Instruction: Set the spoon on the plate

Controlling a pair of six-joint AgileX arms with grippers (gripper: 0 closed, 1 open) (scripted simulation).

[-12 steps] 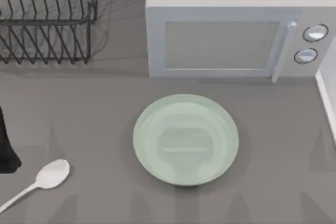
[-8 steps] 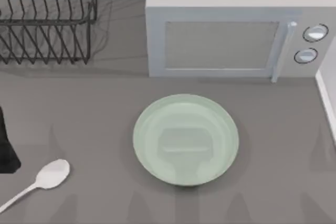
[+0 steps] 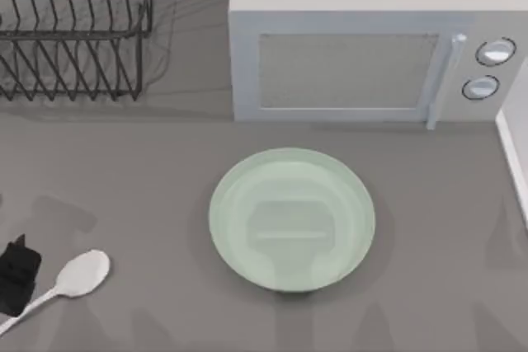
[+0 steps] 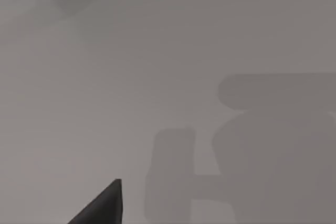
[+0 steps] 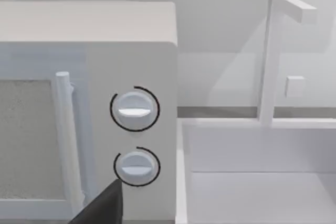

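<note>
Since a moment ago your left gripper [image 3: 18,276] has dropped lower left, beside the spoon [image 3: 73,276] — microwave [image 3: 363,55] and rack [image 3: 74,26] stand clear — finger opening unclear.

The left hand [image 3: 18,276] appears from above as a matte black, blocky piece with a squared outline and a small pointed corner on its upper edge. No cables, screws or markings can be made out on it; the surface looks uniformly dark and unglossy. In the left wrist view, one finger [image 4: 101,207] of that hand appears as a dark charcoal wedge that tapers to a blunt point, with a flat, slightly lighter face along one side. The right wrist view shows a finger [image 5: 102,204] of the right hand with the same shape and finish: a plain charcoal wedge, smooth, without lettering or fasteners.
</note>
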